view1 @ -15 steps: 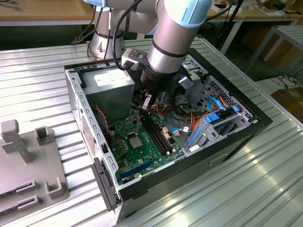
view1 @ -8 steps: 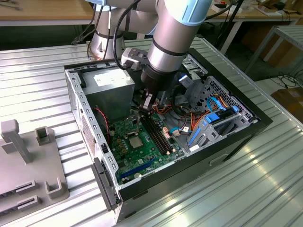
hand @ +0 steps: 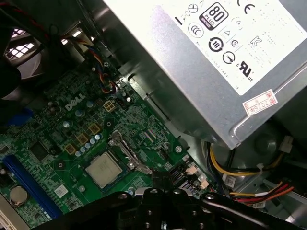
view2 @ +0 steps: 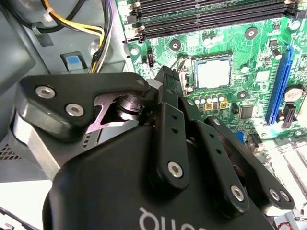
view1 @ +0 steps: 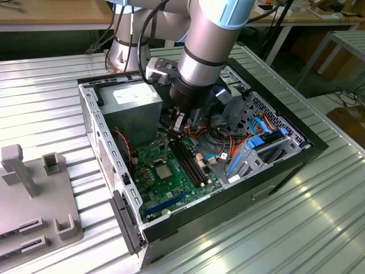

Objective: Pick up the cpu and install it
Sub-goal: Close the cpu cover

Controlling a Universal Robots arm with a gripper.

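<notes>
The cpu (view1: 163, 170) lies flat in the square socket of the green motherboard (view1: 171, 191), silvery face up; it also shows in both wrist views (view2: 212, 73) (hand: 102, 170). A thin metal socket lever (hand: 128, 154) runs along one side of it. My gripper (view1: 177, 127) hangs inside the open computer case, above the board between the cpu and the power supply, clear of the chip. Its black fingers come together at one tip (view2: 165, 79) (hand: 163, 184) with nothing between them.
A grey power supply (view1: 134, 105) stands close beside the gripper. Black memory slots (view1: 188, 160) run beside the socket. Coloured cable bundles (view1: 219, 140) and a drive cage with blue clips (view1: 256, 142) crowd the exterior view's right. A grey fixture (view1: 34, 200) sits outside the case.
</notes>
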